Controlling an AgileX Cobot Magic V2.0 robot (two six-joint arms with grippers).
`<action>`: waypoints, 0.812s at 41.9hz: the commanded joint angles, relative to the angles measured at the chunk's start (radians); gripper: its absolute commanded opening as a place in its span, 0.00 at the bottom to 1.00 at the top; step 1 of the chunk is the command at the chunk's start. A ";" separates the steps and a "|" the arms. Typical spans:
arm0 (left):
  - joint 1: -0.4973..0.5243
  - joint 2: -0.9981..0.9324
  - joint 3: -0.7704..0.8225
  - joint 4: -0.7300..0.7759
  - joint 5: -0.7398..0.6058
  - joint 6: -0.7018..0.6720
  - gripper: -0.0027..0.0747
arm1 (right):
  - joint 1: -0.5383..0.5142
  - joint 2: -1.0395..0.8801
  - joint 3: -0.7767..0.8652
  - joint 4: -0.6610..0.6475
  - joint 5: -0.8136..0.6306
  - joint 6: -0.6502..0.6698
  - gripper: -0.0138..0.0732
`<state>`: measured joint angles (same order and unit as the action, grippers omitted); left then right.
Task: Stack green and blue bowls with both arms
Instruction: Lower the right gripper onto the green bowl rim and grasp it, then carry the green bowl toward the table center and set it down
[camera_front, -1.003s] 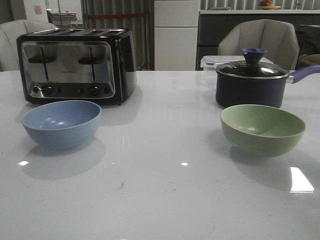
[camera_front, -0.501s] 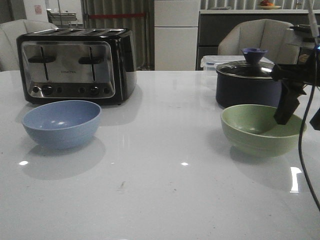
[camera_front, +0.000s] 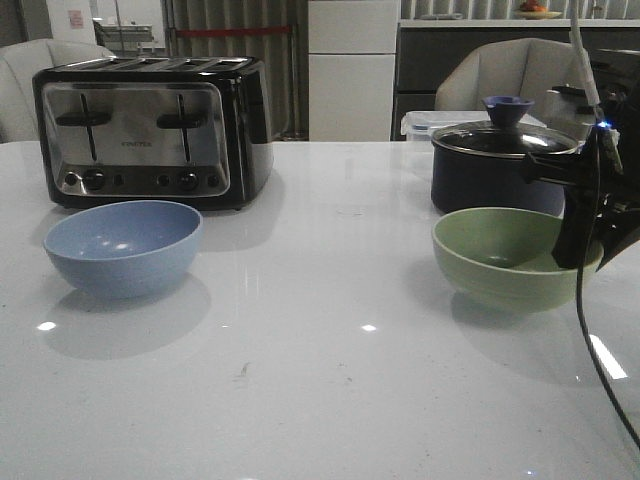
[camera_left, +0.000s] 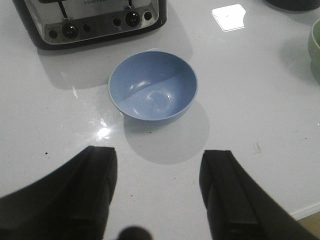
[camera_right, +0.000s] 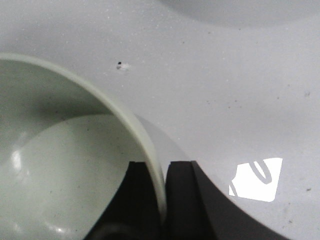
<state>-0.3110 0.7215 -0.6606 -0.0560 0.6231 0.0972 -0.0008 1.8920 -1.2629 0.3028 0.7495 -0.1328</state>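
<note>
One tool (camera_right: 161, 200) astride green bowl (camera_front: 500, 255) rim

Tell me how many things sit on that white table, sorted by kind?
Bowls: 2, the blue bowl and the green bowl
Toasters: 1, the toaster
Saucepans: 1, the lidded saucepan
Total: 4
The right gripper pinches the green bowl's rim; the left gripper hangs open above the table.
</note>
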 joint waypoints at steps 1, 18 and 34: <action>-0.010 0.002 -0.027 -0.009 -0.079 -0.003 0.58 | -0.008 -0.058 -0.029 -0.013 -0.008 -0.020 0.29; -0.010 0.002 -0.027 -0.009 -0.081 -0.003 0.58 | 0.205 -0.142 -0.156 -0.025 0.110 -0.105 0.28; -0.010 0.002 -0.027 -0.009 -0.081 -0.003 0.58 | 0.439 -0.078 -0.159 -0.027 0.037 -0.104 0.28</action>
<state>-0.3110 0.7215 -0.6606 -0.0560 0.6215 0.0972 0.4262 1.8424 -1.3889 0.2651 0.8351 -0.2241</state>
